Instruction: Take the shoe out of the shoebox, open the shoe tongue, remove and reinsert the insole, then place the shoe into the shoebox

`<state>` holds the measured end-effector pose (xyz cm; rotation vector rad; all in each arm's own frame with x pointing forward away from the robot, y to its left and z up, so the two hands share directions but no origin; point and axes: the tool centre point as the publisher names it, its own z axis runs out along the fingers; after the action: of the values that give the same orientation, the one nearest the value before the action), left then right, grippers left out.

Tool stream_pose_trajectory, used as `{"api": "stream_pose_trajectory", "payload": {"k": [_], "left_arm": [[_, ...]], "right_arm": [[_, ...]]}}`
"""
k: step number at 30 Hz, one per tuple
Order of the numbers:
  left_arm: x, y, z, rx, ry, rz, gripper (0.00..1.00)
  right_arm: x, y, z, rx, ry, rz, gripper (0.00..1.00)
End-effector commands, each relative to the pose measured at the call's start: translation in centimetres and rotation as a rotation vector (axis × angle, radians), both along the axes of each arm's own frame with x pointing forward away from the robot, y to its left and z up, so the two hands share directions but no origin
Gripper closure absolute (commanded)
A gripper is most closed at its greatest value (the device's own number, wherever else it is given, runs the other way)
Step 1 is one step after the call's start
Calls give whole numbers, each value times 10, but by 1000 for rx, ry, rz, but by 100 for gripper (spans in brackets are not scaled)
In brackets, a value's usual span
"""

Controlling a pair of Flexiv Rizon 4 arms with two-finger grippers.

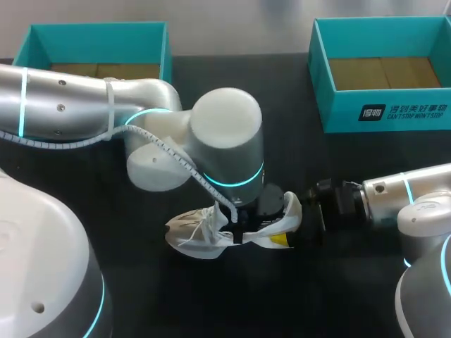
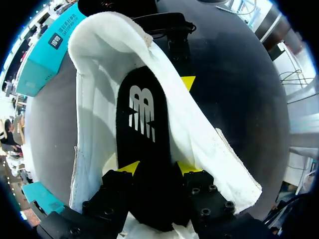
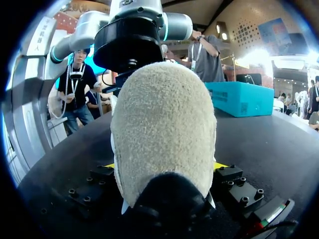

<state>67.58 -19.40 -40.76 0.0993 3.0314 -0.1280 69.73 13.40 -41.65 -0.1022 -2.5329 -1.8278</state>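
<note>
1. Head view: shoe (image 1: pixel 204 232) is out of its box and lies mid-table (image 1: pixel 317 296), toe to left, heel to right. Left arm (image 1: pixel 225 148) wrist sits directly over it. Right arm (image 1: pixel 402 197) comes in low from the right, at the heel. Left shoebox (image 1: pixel 99 28) and right shoebox (image 1: pixel 338 113) are at the far edge, both open, well apart from the shoe. Bare table btwn shoe and right shoebox gives room for the carry. The left wrist overhead blocks a straight lift.
2. Left wrist view: left claw (image 2: pixel 157 169) is narrow, tips on both edges of the black insole (image 2: pixel 142 114), holding it. The insole lies along the shoe's white inside, its near end rising btwn the fingers. The shoe mouth gapes, so tongue step prob done. Insole step underway; can't tell whether it's going out or back in.
3. Right wrist view: right claw (image 3: pixel 164 167) is wide, clamped on the shoe heel from both sides, steadying it on the table. Left to do, by my read: finish the insole, then box the shoe.
</note>
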Motion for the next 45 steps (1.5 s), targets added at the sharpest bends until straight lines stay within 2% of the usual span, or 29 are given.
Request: {"api": "stream_pose_trajectory", "payload": {"k": [1,10,18,24,28,31,35,37,45], "left_arm": [[1,-2,-12,3,-7,-3,55],[15,-7,-20,12,-80,2,54],[30,-3,-5,-28,-69,36,58],[31,-1,1,-26,-68,38,58],[30,-4,-6,-13,-75,23,59],[27,-8,-13,-10,-91,-2,66],[30,-9,-18,20,-141,26,82],[35,-5,-16,6,-133,62,100],[41,7,4,-68,-58,114,100]], "right_arm": [[2,0,0,-4,2,-1,100],[2,0,0,-4,2,-1,100],[2,0,0,-4,2,-1,100],[2,0,0,-4,2,-1,100],[2,0,0,-4,2,-1,100],[2,0,0,-4,2,-1,100],[2,0,0,-4,2,-1,100],[2,0,0,-4,2,-1,100],[2,0,0,-4,2,-1,100]]}}
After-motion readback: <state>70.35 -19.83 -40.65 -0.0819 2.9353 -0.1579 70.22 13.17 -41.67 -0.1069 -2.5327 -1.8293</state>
